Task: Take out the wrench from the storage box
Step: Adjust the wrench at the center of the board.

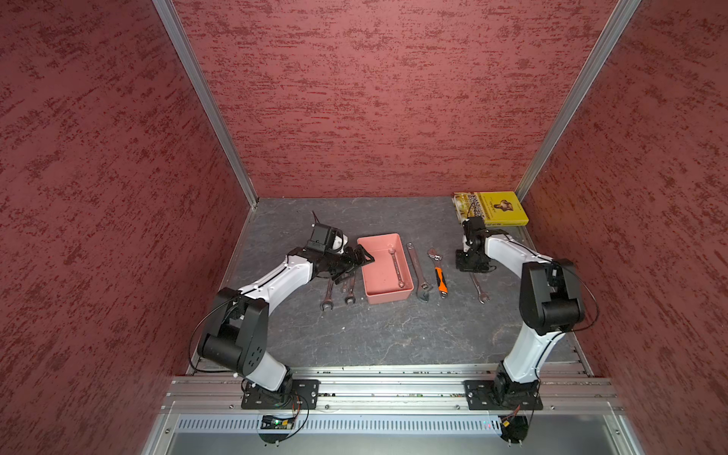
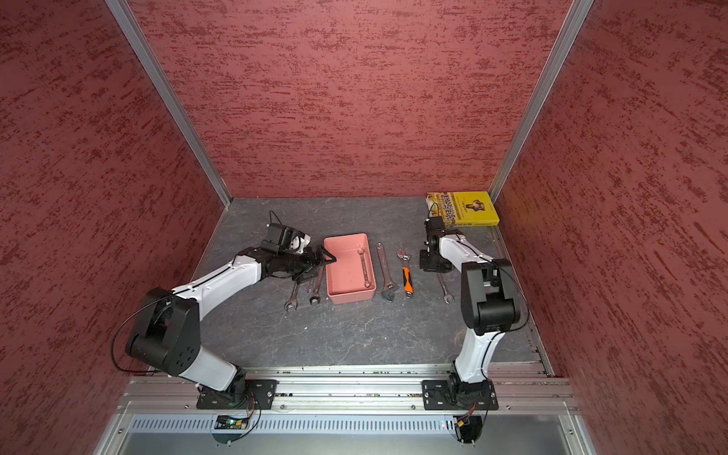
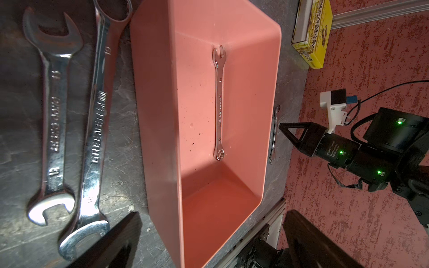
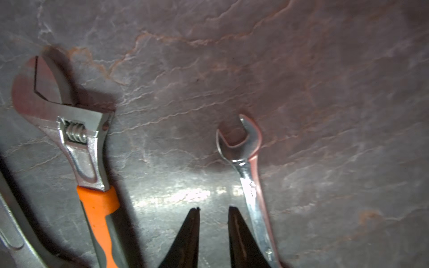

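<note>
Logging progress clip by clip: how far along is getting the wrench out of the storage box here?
Possibly done: a wrench lies on the table beside the right gripper, whose jaws stand apart and empty. In hand: nothing; the open left gripper hovers at the edge of the storage box. Left: one small wrench lies inside the box, untouched.

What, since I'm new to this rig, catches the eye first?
The salmon-pink plastic storage box sits mid-table with one slim silver wrench lying inside. The left gripper hangs open beside it. A bright yellow book lies in the far right corner.
</note>
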Action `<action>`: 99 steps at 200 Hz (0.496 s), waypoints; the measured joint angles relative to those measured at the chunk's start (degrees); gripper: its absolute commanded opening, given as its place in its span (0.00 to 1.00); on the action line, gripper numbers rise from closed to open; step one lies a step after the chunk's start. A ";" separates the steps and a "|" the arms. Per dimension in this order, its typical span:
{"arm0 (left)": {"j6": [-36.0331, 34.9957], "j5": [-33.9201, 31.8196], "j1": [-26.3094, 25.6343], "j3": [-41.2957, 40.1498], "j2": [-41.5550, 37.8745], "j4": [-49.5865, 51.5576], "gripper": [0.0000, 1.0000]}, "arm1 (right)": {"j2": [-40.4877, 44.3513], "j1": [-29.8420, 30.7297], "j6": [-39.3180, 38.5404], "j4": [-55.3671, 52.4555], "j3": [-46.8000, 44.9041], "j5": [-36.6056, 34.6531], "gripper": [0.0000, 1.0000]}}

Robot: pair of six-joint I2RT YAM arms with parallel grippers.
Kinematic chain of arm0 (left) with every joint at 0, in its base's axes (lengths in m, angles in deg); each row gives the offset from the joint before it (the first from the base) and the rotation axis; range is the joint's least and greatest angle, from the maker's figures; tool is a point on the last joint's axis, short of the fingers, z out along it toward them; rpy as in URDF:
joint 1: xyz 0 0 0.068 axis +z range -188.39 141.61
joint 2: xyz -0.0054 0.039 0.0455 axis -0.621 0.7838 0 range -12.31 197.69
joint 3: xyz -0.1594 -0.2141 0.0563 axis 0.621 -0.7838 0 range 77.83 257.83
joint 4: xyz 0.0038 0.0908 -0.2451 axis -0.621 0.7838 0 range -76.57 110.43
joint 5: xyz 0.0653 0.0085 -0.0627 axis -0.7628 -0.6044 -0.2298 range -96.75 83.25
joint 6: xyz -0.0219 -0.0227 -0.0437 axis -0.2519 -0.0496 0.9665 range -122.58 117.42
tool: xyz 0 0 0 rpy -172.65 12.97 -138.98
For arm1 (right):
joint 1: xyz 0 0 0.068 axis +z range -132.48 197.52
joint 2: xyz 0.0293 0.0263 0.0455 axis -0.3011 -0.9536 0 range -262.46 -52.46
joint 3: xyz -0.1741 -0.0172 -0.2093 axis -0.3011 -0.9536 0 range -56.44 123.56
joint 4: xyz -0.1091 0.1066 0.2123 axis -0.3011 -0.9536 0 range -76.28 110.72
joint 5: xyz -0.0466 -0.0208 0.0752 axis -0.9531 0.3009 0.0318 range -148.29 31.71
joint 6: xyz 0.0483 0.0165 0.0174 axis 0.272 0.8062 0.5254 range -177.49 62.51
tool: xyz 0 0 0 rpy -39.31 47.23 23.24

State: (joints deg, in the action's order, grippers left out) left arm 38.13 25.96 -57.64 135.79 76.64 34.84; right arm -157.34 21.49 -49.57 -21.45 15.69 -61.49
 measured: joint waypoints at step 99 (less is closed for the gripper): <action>-0.44 -0.02 0.02 0.74 1.66 0.66 1.00 | -2.82 -5.31 -6.01 0.37 -1.90 2.23 0.21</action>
State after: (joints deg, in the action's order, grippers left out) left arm 37.69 25.94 -57.61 136.53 78.30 35.49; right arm -160.16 16.18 -55.58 -21.08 13.79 -59.26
